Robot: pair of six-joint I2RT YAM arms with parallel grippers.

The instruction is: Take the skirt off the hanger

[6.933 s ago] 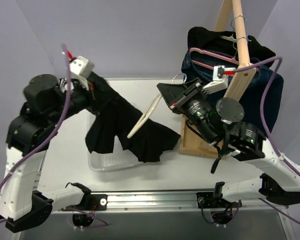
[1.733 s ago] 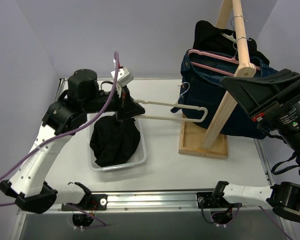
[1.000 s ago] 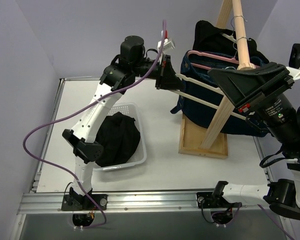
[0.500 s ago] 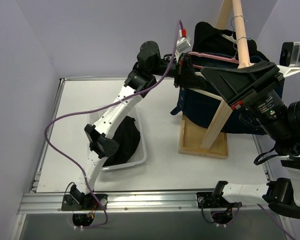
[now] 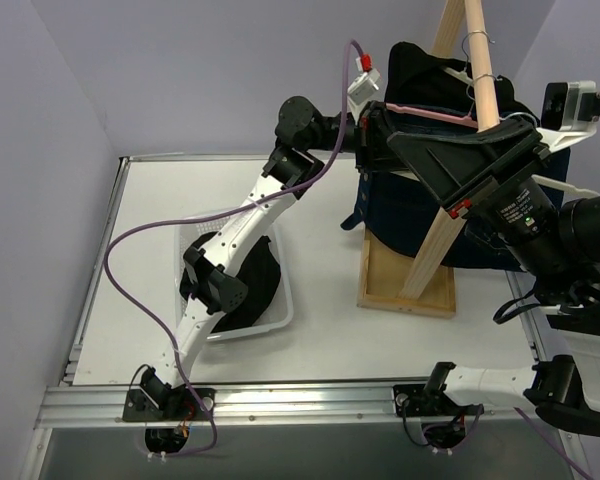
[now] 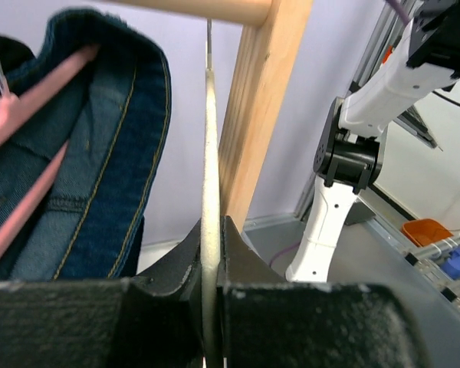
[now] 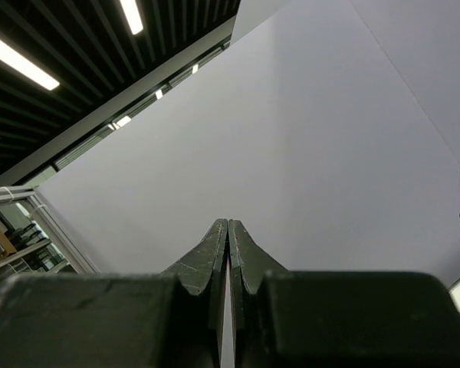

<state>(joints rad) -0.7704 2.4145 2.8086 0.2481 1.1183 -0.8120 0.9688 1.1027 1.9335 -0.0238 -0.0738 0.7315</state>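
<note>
Nearest the arm bases, the skirt (image 5: 255, 280) lay bunched in a dark heap inside the clear basket (image 5: 242, 333) on the left of the table, well apart from the hanger (image 6: 209, 153) and pointing no way I could name; as a crumpled mound it had no long axis to speak of. So the removal itself looked done, and the step in hand seemed to be parking the bare hanger on the wooden rack (image 6: 253, 115) at the far side. The right gripper (image 7: 228, 230) was raised off to the right, jaws pressed together on nothing, aimed at wall and ceiling. The left gripper (image 6: 211, 227), reached far across the table, had its jaws nearly closed on the hanger's thin plastic edge. To do this well, I judged the pinch should be kept firm and the hanger level, the wire hook (image 6: 208, 42) carried over the rail and lowered until the rail bore the weight – only then let go. The rack's post stood just beside the hanger on one side and the denim garment (image 6: 100, 153) with its pink hanger (image 6: 31, 115) on the other, so the path was narrow. From the wrist, the hanger showed edge-on – its long axis ran straight away from the jaws, hook end leading toward the rail; whether the hook was over it I could not tell.
</note>
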